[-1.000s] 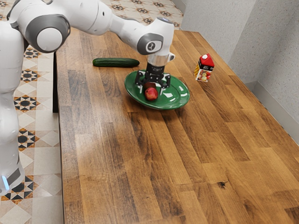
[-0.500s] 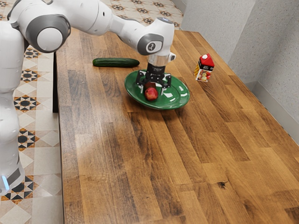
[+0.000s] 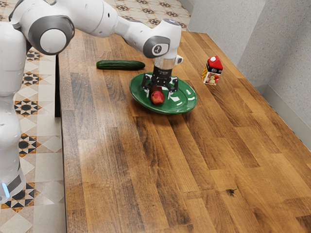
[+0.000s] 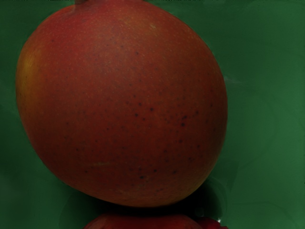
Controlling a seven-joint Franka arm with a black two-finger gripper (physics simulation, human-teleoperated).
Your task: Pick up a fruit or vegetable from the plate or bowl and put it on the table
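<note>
Round red mango [image 4: 124, 100] with smooth, dotted skin sits on the shiny green plate [image 3: 183, 105], right under the black two-finger claw [image 3: 158, 95]. The claw is spread wide, one finger on each side of the mango, and it is not pinching anything. The mango looks like the fruit to pick, and the next job is to close on it. I think it is a bit heavy and mostly firm, but a hard squeeze could bruise it. The skin may be slippery and the sides are curved, so the fingers should go low, around its fat middle, and press evenly. Too high, and it could pop out and roll. Just beside it on the plate is a shiny red fruit [image 3: 157, 98], maybe a pomegranate, and a finger could bump that. Farther out, the long dark green cucumber [image 3: 120, 65] and the little red-topped drink carton [image 3: 212, 72] are on the brown wooden desk [image 3: 146, 170]. The big bare part toward the exterior view's bottom seems a good place to set the mango down.
</note>
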